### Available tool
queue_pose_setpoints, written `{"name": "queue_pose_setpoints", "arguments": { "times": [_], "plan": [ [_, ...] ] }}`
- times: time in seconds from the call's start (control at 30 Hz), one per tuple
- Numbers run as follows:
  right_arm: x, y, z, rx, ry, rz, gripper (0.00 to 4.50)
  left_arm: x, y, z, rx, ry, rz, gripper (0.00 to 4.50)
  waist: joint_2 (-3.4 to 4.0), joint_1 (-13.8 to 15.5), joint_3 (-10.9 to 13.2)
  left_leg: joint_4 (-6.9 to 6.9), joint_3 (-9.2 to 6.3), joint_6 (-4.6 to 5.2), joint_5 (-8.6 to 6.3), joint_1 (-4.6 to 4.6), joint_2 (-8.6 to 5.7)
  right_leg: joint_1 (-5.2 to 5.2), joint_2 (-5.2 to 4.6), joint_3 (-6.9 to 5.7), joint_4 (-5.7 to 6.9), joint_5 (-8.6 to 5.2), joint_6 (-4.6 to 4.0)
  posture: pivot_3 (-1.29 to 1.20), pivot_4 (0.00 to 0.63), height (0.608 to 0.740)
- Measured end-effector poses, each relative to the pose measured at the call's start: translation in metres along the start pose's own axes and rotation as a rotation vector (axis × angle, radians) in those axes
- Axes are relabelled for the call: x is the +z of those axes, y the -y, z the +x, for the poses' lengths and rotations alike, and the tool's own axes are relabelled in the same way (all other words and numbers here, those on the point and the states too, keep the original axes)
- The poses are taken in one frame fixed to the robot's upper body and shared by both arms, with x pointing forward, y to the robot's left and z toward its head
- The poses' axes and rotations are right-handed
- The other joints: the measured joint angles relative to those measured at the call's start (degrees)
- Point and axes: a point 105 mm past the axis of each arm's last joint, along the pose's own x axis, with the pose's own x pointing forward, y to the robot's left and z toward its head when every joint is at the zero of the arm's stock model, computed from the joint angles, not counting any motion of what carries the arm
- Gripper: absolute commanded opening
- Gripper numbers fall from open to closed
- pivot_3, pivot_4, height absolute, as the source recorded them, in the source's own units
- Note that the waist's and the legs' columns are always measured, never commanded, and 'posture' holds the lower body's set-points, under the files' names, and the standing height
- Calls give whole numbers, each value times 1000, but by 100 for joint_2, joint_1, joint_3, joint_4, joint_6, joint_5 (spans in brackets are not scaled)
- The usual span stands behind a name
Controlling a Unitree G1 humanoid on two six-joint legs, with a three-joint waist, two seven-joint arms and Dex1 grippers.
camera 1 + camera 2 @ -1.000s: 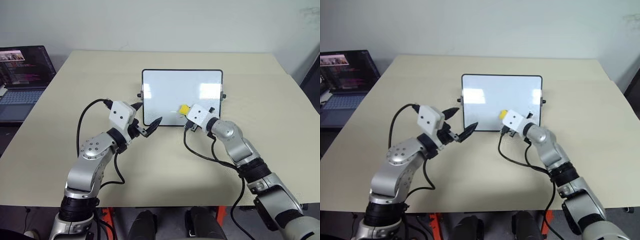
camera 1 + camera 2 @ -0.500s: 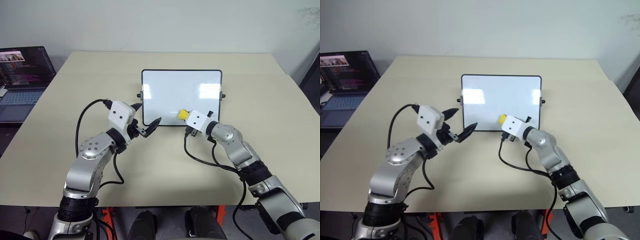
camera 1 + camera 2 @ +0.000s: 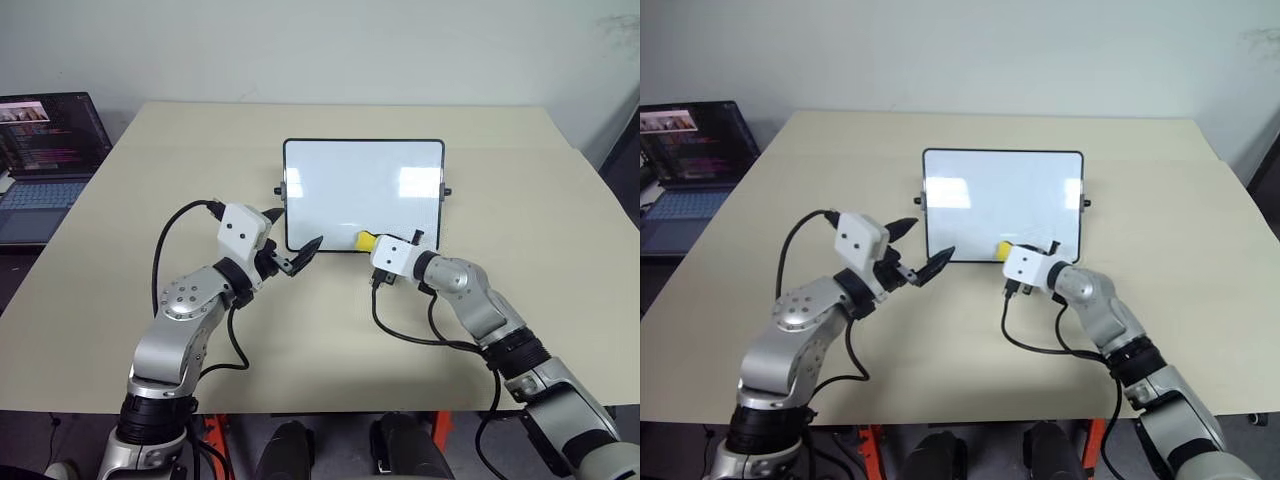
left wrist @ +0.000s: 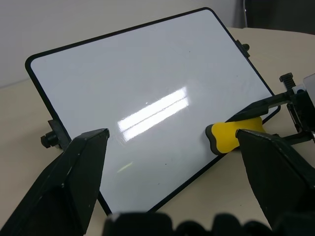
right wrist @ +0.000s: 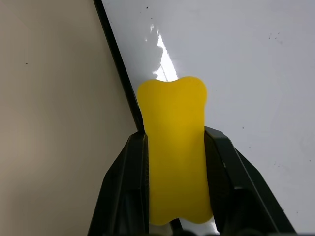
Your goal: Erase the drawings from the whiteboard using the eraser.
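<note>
The whiteboard [image 3: 363, 190] stands tilted back on the beige bench [image 3: 300, 320], propped on its small black side knobs, roughly at the middle of the bench top. Its glossy white face carries bright reflections, and the drawings cannot be made out on it from the head views; in the right wrist view a few tiny dark specks dot the surface, though whether they are marker residue is hard to say.

The right end effector [image 3: 372, 243] is clamped on the eraser [image 5: 175, 152], its two black fingers [image 5: 125, 187] pressing against the yellow block's long sides. The eraser sits at the board's lower edge, near the middle of that edge, overlapping the thin black frame with its front end over the white surface. In the left wrist view the eraser [image 4: 232, 136] shows as a yellow rounded block against the lower part of the board.

The left end effector [image 3: 293, 239] hovers just beside the board's lower left corner, its fingers spread apart with nothing between them.

A laptop [image 3: 45, 160] with a lit screen sits off the bench's left side, well apart from the board.
</note>
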Motion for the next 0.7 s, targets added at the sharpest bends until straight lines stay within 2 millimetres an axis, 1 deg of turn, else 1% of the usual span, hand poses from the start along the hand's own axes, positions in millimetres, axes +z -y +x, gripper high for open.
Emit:
{"name": "queue_pose_setpoints", "arguments": {
  "times": [0.1,0.3,0.37,0.43,0.57,0.6,0.7],
  "plan": [
    [-1,4,-7,-4,-19,11,1192,0,2,1,-9,3,-1,4500,0,1,0,0,-1,0,0,-8,0,-3,0,-1,-10,0,0,0,150,740],
    [9,26,-24,-77,-20,93,1192,4,5,3,-32,19,3,4500,0,4,1,-5,-4,0,0,-15,2,-4,0,-4,-26,0,0,0,150,740],
    [9,32,-29,-94,-32,126,1192,4,6,4,-42,23,3,4500,1,3,1,-5,-4,0,-1,-16,1,-4,0,-4,-29,0,0,0,150,740],
    [9,36,-33,-104,-47,147,1192,4,9,4,-70,26,-3,4500,1,4,1,-6,-4,1,-1,-17,1,-4,0,-5,-32,0,0,0,150,740],
    [9,42,-44,-121,-64,188,1192,4,23,4,-167,33,-37,4500,1,4,1,-8,-5,1,-1,-19,1,-4,0,-5,-38,0,0,0,150,740],
    [6,46,-51,-131,-79,205,1192,3,26,3,-205,27,-61,4500,1,5,1,-9,-6,1,-1,-21,1,-4,0,-6,-39,0,0,0,150,740],
    [-10,54,-71,-180,-149,295,1192,1,32,-2,-282,9,-112,4500,1,9,1,-10,-7,2,-2,-23,1,-3,0,-7,-43,0,0,0,150,740]
  ]
}}
